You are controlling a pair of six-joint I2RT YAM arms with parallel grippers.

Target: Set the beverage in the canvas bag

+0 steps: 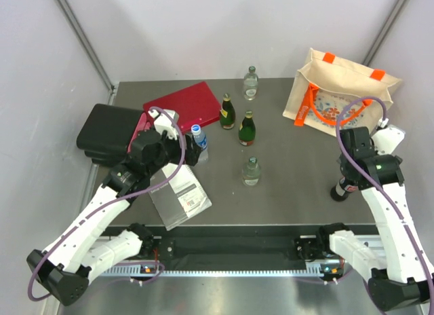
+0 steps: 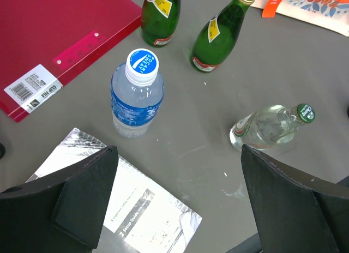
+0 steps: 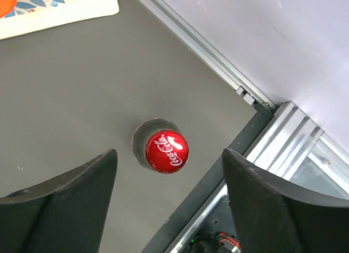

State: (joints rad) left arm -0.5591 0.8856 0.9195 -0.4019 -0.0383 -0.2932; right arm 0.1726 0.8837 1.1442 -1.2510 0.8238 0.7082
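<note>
Red folder (image 1: 186, 104) beside black case (image 1: 102, 133); white setup booklet (image 1: 182, 198) flat, nearer front edge.

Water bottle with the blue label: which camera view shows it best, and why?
The left wrist view: the water bottle stands close and whole, cap and label plain. The top view shows it small. The right wrist view lacks it.

Under the right gripper (image 3: 169, 155): glossy red cap of the cola bottle (image 3: 167, 151), on matt grey tabletop (image 3: 71, 84); brushed metal rail (image 3: 289, 138) beyond. Ahead of the left gripper (image 2: 179, 155): glossy green glass bottle (image 2: 218, 32), clear plastic water bottle (image 2: 136, 97), shiny red plastic folder (image 2: 60, 29), cloth canvas bag (image 2: 311, 2).
</note>
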